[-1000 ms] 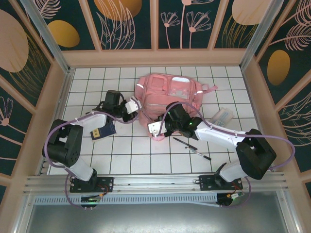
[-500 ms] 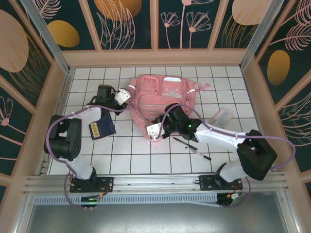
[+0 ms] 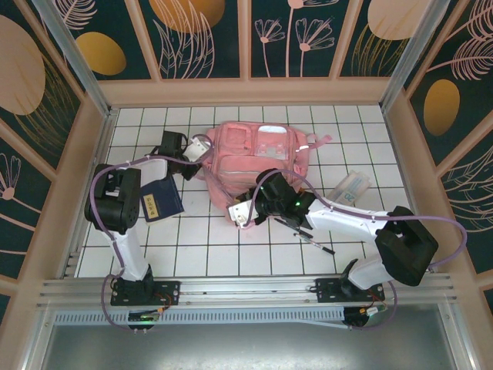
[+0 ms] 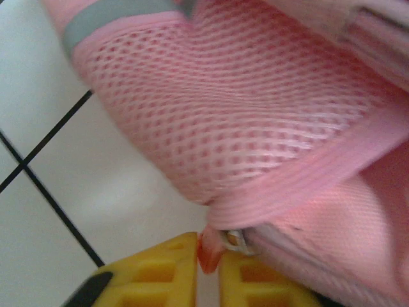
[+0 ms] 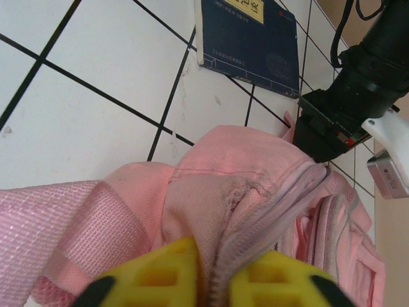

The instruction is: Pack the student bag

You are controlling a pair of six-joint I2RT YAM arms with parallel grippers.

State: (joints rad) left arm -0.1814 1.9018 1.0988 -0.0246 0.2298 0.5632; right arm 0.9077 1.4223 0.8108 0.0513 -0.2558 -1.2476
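The student bag [image 3: 262, 154], pink with clear front pockets, lies flat on the tiled table toward the back. My left gripper [image 3: 202, 146] is at the bag's left side. In the left wrist view its yellow fingers [image 4: 153, 275] stand a narrow gap apart, with a reddish zipper pull tab [image 4: 209, 248] pinched between them under the mesh side [image 4: 243, 109]. My right gripper [image 3: 240, 212] is at the bag's near-left corner. In the right wrist view it [image 5: 214, 256] is shut on a fold of pink fabric and the zipper seam [image 5: 275, 211].
A dark blue book [image 3: 160, 202] lies left of the bag and shows as the blue book [image 5: 249, 35] in the right wrist view. A black pen [image 3: 308, 235] lies under the right arm. A clear packet [image 3: 353, 186] sits at the right. Wooden walls ring the table.
My left gripper has moved toward the back along the bag's left side. The right gripper has shifted slightly left and nearer. The bag has shifted slightly left.
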